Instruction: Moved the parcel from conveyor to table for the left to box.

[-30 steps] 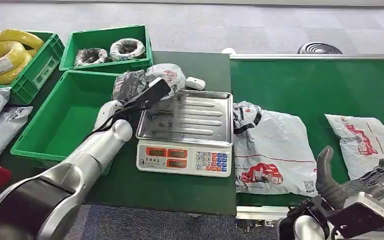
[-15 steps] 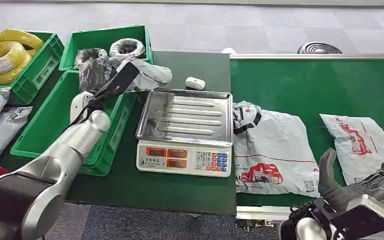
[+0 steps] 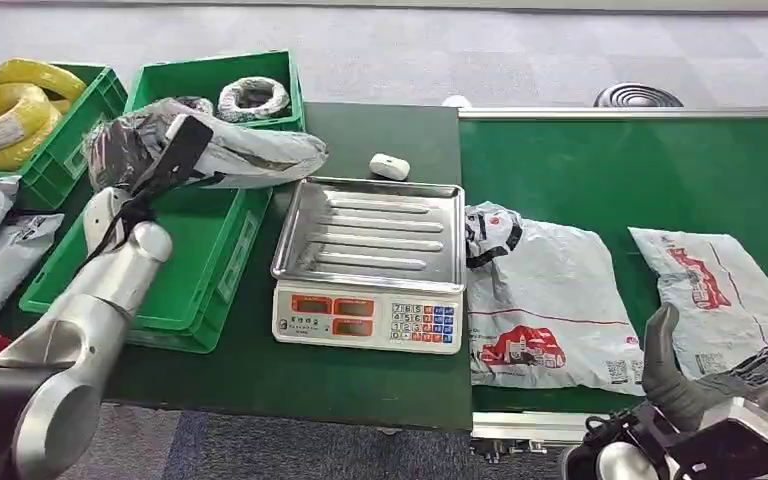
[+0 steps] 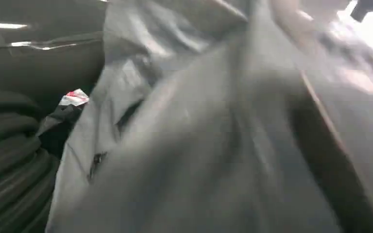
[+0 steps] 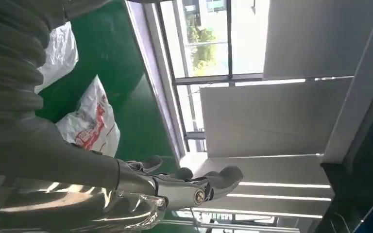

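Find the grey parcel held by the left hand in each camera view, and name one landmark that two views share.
Head view: grey parcel upper left, held over the green bin.
Left wrist view: parcel close up, blurred, across most of the picture.
Right wrist view: not in it.
Shared landmark: the green conveyor, in head and right wrist views.

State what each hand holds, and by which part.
Left hand grips the grey parcel at its end over the green bin. Right hand holds nothing.
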`<action>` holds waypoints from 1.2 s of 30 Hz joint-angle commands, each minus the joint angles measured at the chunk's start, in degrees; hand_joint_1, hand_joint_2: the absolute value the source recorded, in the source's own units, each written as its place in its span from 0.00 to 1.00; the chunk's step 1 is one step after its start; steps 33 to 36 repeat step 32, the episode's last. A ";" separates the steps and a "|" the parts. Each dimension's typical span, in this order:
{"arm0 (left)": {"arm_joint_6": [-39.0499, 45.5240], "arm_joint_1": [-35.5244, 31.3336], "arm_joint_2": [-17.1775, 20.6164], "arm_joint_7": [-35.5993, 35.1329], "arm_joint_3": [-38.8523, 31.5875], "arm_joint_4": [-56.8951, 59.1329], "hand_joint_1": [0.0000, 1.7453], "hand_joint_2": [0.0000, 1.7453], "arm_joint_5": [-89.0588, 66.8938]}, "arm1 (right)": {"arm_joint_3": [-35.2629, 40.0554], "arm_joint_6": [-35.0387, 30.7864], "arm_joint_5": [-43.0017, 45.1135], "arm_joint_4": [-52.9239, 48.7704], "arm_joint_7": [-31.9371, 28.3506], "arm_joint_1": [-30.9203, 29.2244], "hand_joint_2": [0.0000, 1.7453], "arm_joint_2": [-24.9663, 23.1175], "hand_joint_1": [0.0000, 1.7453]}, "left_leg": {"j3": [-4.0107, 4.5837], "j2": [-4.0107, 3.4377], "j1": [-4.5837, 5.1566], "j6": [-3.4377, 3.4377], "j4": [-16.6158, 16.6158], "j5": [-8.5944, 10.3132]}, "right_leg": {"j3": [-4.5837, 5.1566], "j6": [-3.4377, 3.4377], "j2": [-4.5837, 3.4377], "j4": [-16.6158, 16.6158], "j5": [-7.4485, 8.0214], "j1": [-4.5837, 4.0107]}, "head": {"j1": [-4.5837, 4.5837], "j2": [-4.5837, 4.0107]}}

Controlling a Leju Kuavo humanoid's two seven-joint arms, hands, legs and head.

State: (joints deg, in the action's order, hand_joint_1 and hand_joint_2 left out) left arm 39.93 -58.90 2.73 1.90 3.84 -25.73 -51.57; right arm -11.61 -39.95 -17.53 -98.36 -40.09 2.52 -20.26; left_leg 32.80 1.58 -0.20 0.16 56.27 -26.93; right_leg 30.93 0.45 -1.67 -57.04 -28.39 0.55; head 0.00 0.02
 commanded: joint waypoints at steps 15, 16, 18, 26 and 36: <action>0.07 5.56 0.31 4.69 -26.45 2.65 0.00 1.00 -6.58 | -2.72 -0.05 1.38 -1.23 0.09 3.09 1.00 0.26 0.00 | -0.08 -0.07 -0.02 -0.03 -0.06 0.00 | -0.10 -0.01 0.11 0.08 0.00 -0.04 | 0.00 0.00; 0.07 5.90 0.32 4.92 -27.24 2.95 0.00 1.00 -6.39 | -2.53 -0.05 1.43 -1.41 0.09 3.48 1.00 0.26 0.00 | -0.11 -0.04 -0.02 -0.03 -0.08 0.00 | -0.13 -0.01 0.11 0.10 -0.01 -0.03 | 0.02 0.00; 0.07 6.19 0.58 4.94 -28.19 3.95 0.00 1.00 -5.85 | -2.21 -0.05 1.40 -1.72 0.09 3.84 1.00 0.26 0.00 | -0.17 -0.07 -0.01 -0.03 -0.12 0.01 | -0.19 -0.02 0.15 0.14 -0.01 -0.03 | 0.00 0.00; 0.07 8.71 0.24 6.96 -32.12 2.16 0.00 0.00 -5.66 | -1.54 -0.05 1.24 -1.66 0.09 3.94 1.00 0.26 0.00 | -0.04 -0.03 -0.02 -0.02 -0.03 0.01 | -0.06 -0.01 0.13 0.06 -0.01 -0.03 | 0.00 0.00; 0.07 9.26 -0.15 9.47 -34.23 1.71 0.00 0.00 -5.80 | -0.83 -0.05 1.09 -1.47 0.09 4.52 1.00 0.26 0.00 | -0.12 -0.09 -0.06 -0.05 -0.09 0.01 | -0.19 -0.03 0.24 0.16 0.01 -0.09 | 0.00 0.00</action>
